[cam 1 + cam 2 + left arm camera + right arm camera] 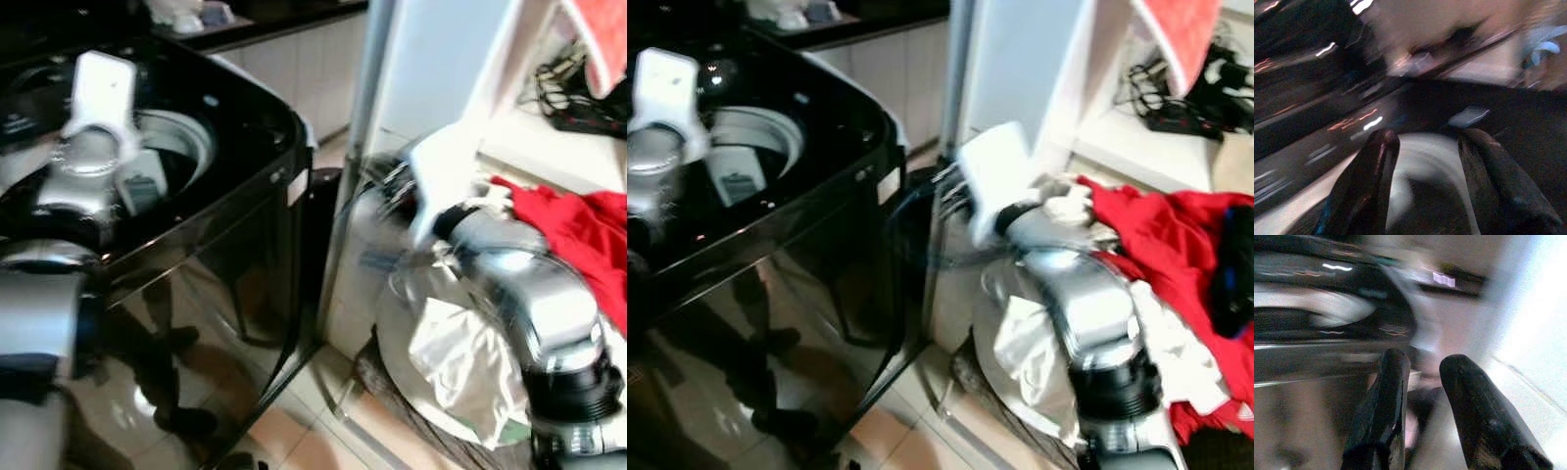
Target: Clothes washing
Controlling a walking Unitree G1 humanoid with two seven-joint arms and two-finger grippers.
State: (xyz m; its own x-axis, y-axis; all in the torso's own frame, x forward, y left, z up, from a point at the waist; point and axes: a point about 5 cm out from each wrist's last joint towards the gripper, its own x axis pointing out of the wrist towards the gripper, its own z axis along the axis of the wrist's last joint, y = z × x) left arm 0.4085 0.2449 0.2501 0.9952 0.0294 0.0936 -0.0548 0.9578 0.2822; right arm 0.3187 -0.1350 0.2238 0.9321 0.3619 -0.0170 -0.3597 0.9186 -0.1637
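A black top-loading washing machine stands on the left with its lid up and its pale drum opening showing. My left arm reaches over the washer's top. The left gripper hangs open above the drum's white rim, holding nothing. On the right a pile of red clothes lies with a dark blue garment and a crumpled white cloth. My right arm is raised in front of that pile. The right gripper is open and empty, pointing toward the washer's side.
A tall white cabinet panel rises between washer and laundry. Behind the pile is a white shelf with black cables and a hanging orange-red towel. A dark basket rim sits low. Tiled floor lies between.
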